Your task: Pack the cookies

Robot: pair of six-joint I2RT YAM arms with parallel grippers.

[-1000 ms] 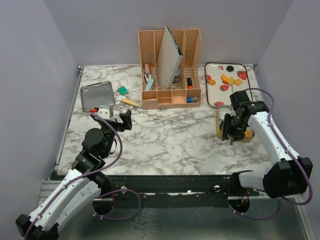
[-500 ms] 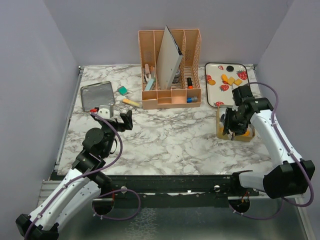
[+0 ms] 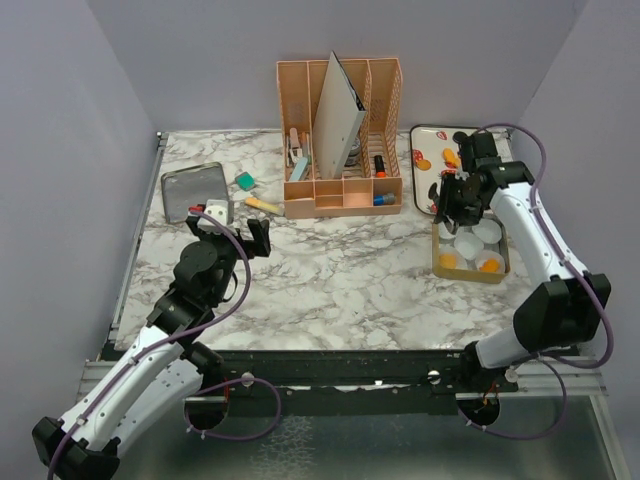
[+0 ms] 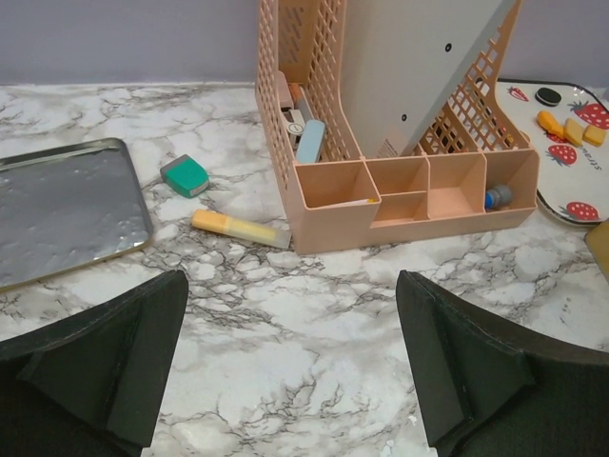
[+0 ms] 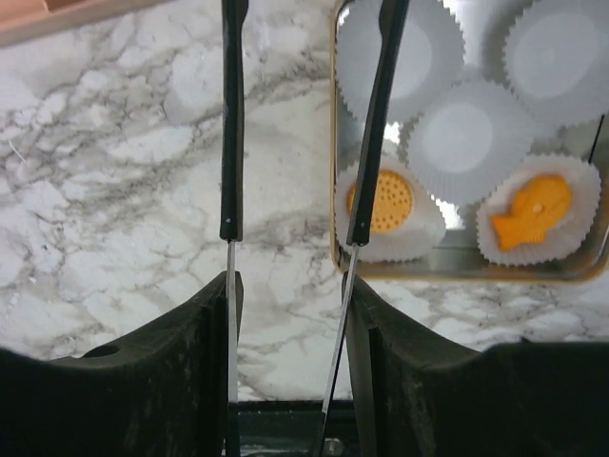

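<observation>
Top view: the right claw has left the tin by the right edge of the desk and now hangs at the near rim of the strawberry tray in the far right corner, where loose cookies wait. The left claw has spread wide. Left wrist: jaws fully apart, nothing held. Right wrist: claw half open and empty. Two cookies sit in paper cups, so one drop seems done and the next pick is due.
</observation>
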